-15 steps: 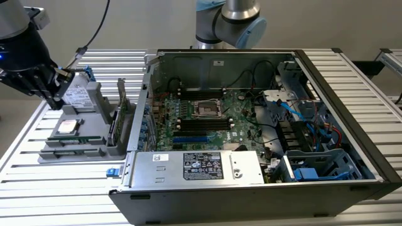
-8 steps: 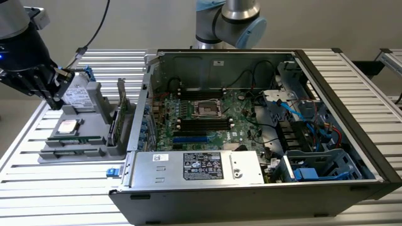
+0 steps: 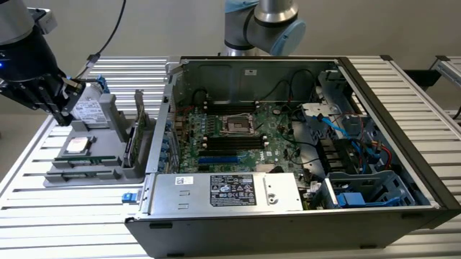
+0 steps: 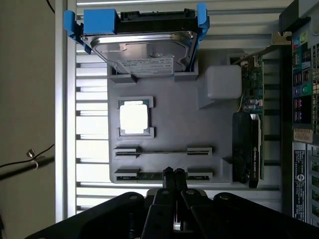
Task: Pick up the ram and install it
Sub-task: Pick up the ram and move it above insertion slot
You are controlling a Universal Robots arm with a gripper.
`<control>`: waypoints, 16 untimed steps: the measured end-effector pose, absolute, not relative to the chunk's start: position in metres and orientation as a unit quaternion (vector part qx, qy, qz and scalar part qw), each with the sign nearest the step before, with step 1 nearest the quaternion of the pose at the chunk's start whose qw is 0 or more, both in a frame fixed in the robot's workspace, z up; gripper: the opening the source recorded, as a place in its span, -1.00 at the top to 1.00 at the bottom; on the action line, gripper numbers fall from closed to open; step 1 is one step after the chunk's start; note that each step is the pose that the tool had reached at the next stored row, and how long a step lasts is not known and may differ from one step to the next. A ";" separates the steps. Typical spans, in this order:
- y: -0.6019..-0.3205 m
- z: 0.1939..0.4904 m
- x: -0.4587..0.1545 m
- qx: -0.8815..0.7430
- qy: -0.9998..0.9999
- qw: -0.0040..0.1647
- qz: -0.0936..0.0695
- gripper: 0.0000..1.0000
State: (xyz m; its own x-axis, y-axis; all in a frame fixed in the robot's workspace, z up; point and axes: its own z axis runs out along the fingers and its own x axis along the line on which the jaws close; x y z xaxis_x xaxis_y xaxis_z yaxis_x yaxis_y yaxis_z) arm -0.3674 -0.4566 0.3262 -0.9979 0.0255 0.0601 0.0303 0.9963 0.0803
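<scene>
While its fingers are pressed together on nothing, the hand [image 3: 62,117] hangs above the near end of a gray tray [image 3: 108,137] on the desk [image 3: 72,216]. The ram [image 3: 86,160] lies in a slot toward the tray's near end, away from a hard drive [image 3: 90,108]. A computer case [image 3: 288,229] stands open at the exterior view's right.

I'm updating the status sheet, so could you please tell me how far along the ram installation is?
Nothing looks done yet: the ram lies in the grey tray. In hand: the claw hovers shut above the tray, holding nothing. Left: lifting the ram and seating it in the motherboard slots inside the open case.
</scene>
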 end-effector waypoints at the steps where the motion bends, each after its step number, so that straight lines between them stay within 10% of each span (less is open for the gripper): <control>1: -0.456 0.326 -0.367 -0.014 -0.999 0.030 -0.041 0.80; 16: -0.456 0.325 -0.368 0.123 -0.991 0.035 -0.036 0.80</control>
